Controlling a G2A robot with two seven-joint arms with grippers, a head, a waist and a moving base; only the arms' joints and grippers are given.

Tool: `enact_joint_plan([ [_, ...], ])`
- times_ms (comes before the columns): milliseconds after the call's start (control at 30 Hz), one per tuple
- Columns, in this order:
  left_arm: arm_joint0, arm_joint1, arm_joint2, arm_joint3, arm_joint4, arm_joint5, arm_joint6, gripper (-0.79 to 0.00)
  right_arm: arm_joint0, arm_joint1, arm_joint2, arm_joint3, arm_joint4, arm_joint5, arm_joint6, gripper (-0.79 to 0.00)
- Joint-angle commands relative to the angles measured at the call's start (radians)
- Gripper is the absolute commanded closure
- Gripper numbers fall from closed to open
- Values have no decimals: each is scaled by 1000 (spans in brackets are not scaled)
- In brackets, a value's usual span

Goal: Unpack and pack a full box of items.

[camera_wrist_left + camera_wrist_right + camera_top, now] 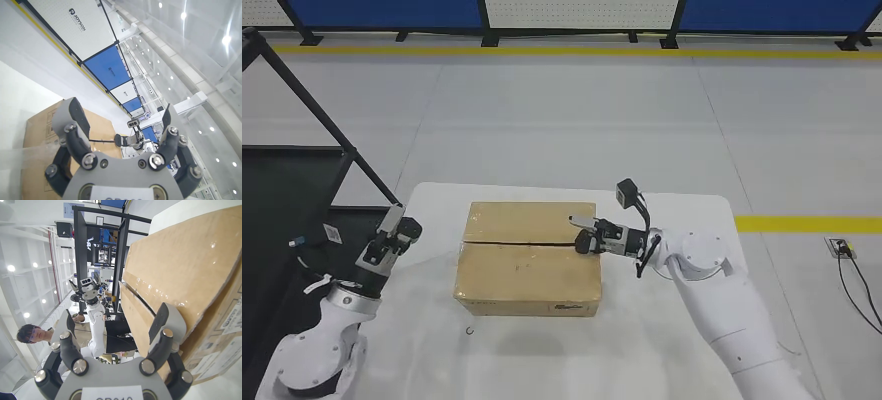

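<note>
Floor (572, 110): pale grey, glossy, marked with yellow lines (542, 50). Far boundary: partition panels (382, 12), blue and white, on black feet. Black frame (312, 108) stands beside the white counter (622, 350). Overhead: round ceiling lights (226, 39).

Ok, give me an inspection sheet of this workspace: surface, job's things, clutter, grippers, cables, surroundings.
Surface: white table, box near its middle.
Job's things: cardboard box, flaps down, open gap along the top seam.
Clutter: small dark bit on the table by the box's near side.
Grippers: left gripper open, apart from the box; right gripper open at the seam's end, contact unclear.
Cables: floor socket with a cable, beside the table.
Surroundings: black frame, yellow floor line, blue panels.
</note>
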Motion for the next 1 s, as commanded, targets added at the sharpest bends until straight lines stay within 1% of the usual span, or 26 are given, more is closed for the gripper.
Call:
enact_joint_plan([
  [0,10,-1,-2,9,-2,5,3,-785,-3,2,0,-1,0,-1,2,-785],
  [400,46,-4,-6,40,15,23,-19,-785,1,5,-13,31,25,-29,16,-785],
  [500,56,-4,-5,43,20,36,-34,-785,-1,5,-16,36,46,-59,25,-785],
  [600,62,-5,-1,53,24,47,-46,-785,4,4,-25,46,45,-66,25,-785],
  [967,63,-9,25,99,32,72,-64,-785,28,1,-52,83,37,-52,9,-785],
])
